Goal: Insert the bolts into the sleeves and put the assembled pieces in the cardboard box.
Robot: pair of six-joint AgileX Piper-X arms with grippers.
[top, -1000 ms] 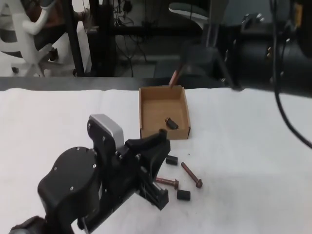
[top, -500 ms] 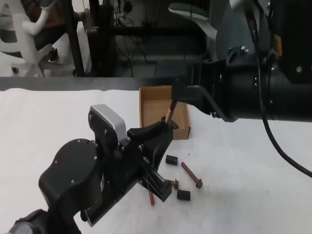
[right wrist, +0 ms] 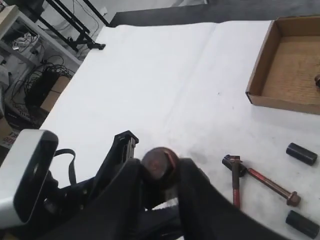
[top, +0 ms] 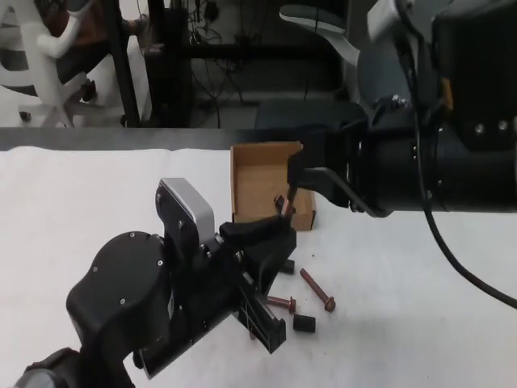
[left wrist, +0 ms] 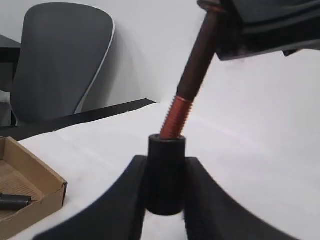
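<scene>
Copper bolt (left wrist: pixel 193 75) tip at sleeve (left wrist: pixel 166 180) rim (L end effector (left wrist: pixel 166 167)), box (left wrist: pixel 35 172) nr.

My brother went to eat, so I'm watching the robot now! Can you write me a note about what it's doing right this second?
Left gripper: shut on a black sleeve, held upright.
Right gripper: shut on a bolt, tilted, with its threaded tip at the sleeve's mouth, not pushed in yet.
Cardboard box: one dark piece lies inside, probably a finished one.
White cloth, near the box: three loose bolts and three loose sleeves.
Left to do: push this bolt in, box it, then build and box the three loose pairs.
</scene>
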